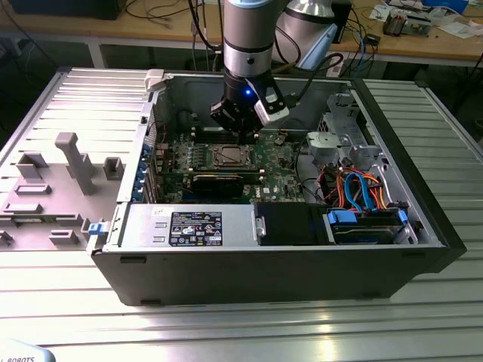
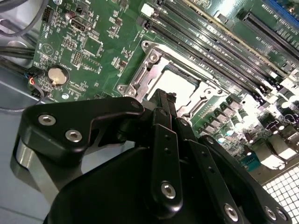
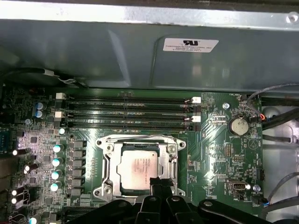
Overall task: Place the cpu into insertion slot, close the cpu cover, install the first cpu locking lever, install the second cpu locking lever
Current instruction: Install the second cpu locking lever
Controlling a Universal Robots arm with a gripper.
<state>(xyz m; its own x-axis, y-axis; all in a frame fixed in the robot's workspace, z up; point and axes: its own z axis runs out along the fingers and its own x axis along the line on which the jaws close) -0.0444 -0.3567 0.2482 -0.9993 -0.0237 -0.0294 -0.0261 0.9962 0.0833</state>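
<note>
The gripper (image 3: pixel 159 183) hangs low over the motherboard (image 3: pixel 215 154), its black fingers (image 2: pixel 163 109) drawn narrow, apparently holding nothing, their tips at the near edge of the insertion slot (image 3: pixel 140 167). In that socket the cpu (image 3: pixel 138 169) lies flat, silvery top up, with the cpu cover (image 3: pixel 172 161) (a thin metal frame) seemingly folded down around it. Beyond the socket run the long memory slots (image 3: pixel 126 112), then the grey case wall (image 3: pixel 140 51).

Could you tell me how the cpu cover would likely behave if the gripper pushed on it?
The cpu cover looks like thin stamped metal, so probably stiff yet bendable. It lies flat over the cpu, so it would likely not tip or roll.
</note>
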